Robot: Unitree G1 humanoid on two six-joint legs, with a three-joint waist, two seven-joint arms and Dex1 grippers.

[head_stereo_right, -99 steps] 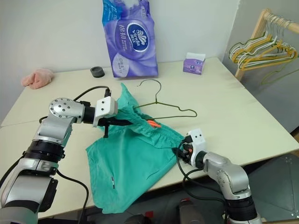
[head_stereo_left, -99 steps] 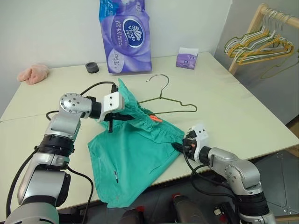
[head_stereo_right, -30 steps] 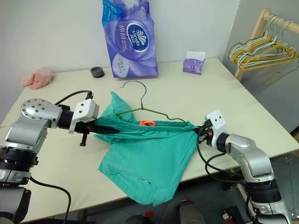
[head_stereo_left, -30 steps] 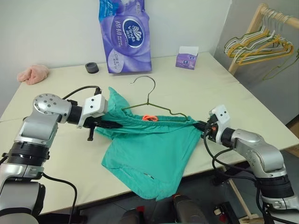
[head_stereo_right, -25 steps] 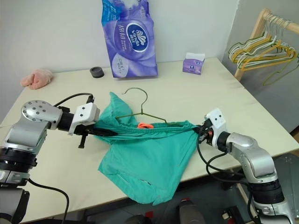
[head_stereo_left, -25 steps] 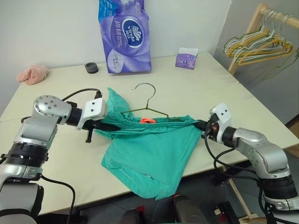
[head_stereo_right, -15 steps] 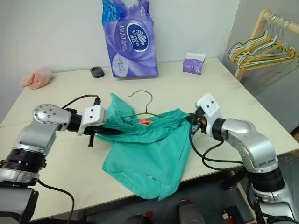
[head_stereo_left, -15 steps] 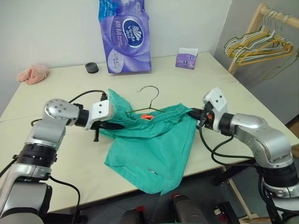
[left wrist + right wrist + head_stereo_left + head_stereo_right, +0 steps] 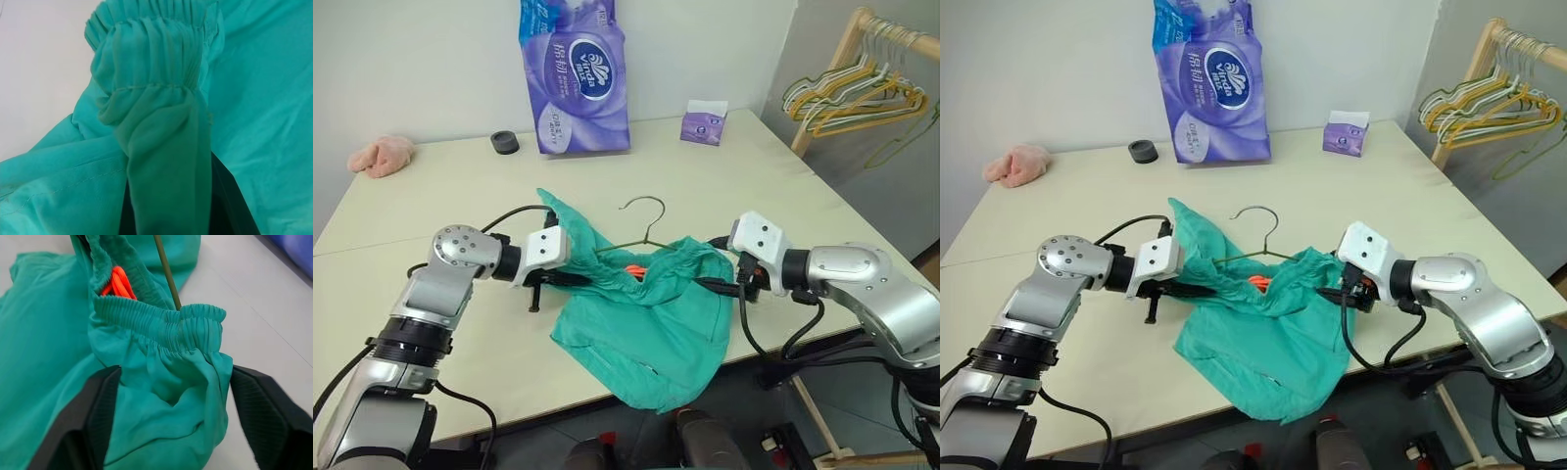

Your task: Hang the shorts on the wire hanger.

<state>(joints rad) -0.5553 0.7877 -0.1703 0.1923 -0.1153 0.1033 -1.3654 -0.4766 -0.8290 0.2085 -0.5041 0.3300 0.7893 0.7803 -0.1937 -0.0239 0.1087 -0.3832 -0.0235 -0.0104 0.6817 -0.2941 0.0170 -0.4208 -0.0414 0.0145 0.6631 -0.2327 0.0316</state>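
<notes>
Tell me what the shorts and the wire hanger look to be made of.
The shorts: thin woven fabric, matte teal-green, judging by soft folds, visible stitching and the gathered elastic waistband. The wire hanger: thin metal wire, it seems, dull olive-grey, judging by its slender bent hook and rigid straight arm; a coating cannot be ruled out.

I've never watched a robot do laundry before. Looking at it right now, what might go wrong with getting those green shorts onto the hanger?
1. The right gripper stands open around the waistband, so that end of the shorts may sag off the wire hanger.
2. Much of the shorts hangs below the waistband; that weight could drag them down.
3. The left gripper is shut on the bunched waistband; a pull could slide the loose hanger.
</notes>
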